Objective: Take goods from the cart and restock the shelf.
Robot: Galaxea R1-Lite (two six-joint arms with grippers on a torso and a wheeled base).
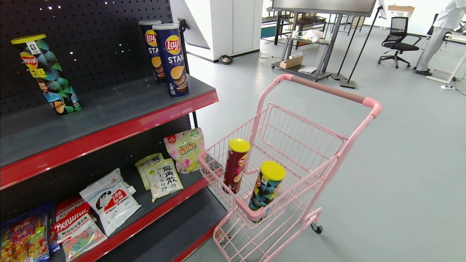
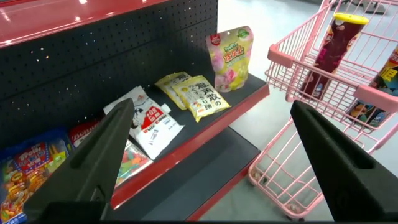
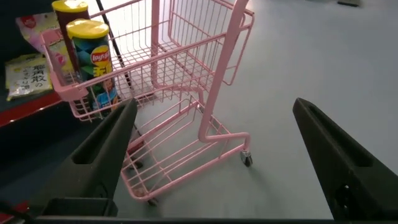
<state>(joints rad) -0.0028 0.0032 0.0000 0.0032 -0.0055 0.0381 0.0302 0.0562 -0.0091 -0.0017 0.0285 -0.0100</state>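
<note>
With my left end effector and right end effector both gaping empty, I fear clipping the wire rim of the pink cart and toppling the red can and patterned can upright inside.

A: What's lost around the left claw?
B: A blue candy bag sits partly behind one finger; the patterned can past the other finger is cut by the picture's edge.
A: And ahead of the right claw?
B: The red can is mostly hidden behind the patterned one, showing little but its yellow lid.
</note>
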